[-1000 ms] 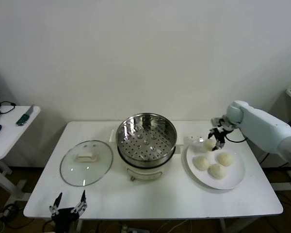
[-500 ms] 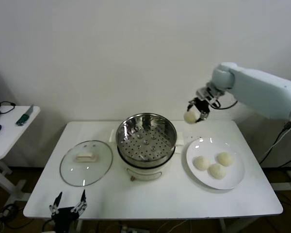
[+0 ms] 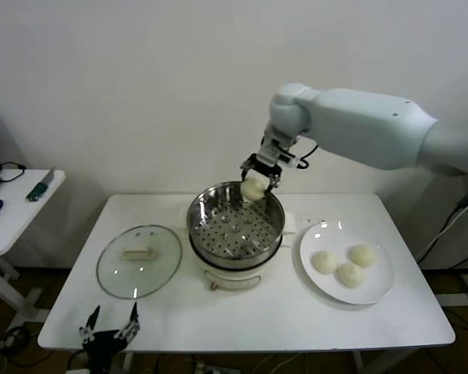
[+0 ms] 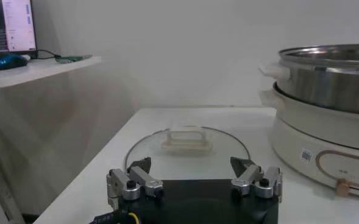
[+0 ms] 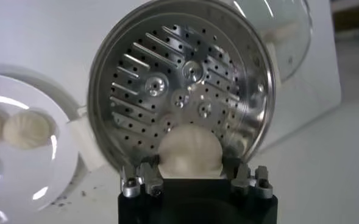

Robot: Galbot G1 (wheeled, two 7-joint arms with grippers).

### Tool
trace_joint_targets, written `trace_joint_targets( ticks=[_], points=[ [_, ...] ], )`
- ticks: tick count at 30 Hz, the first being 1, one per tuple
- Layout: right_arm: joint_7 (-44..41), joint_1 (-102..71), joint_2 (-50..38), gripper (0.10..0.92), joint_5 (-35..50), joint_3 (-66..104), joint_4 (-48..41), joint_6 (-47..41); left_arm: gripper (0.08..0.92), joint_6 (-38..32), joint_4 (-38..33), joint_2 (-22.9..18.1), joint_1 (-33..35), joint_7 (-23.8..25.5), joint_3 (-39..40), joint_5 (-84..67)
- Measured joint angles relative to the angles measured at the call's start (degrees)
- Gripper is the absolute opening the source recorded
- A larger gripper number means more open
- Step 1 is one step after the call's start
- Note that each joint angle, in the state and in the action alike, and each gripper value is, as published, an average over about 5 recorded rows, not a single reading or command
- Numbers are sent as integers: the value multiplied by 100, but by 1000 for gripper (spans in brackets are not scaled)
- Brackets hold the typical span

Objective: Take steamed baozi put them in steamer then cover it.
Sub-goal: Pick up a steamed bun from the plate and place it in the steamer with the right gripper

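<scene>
Head view: my right gripper [image 3: 257, 185], fingers clamped on steamed baozi [image 3: 254, 188], above steamer [image 3: 235, 226] rim; left gripper [image 3: 109, 331] parked low, fingers apart.

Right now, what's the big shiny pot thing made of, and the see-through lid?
The steamer looks like polished metal, probably stainless steel: mirror-bright walls and a floor full of punched holes. The cover looks like clear glass with a metal rim; you can see the table through it.
</scene>
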Motion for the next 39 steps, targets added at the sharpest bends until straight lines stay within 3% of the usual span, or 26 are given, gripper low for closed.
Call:
trace_joint_targets(
  ticks=[17, 33, 39],
  points=[
    [448, -1107, 802, 696, -1545, 421, -1119, 803, 823, -11, -17, -1, 22, -6, -29, 5],
    [565, -1590, 1256, 698, -1921, 619, -2080, 1086, 823, -41, 73, 2, -36, -20, -30, 11],
    [580, -1640, 1330, 795, -1888, 628, -2189, 1143, 823, -56, 91, -11, -33, -33, -20, 24]
  ],
)
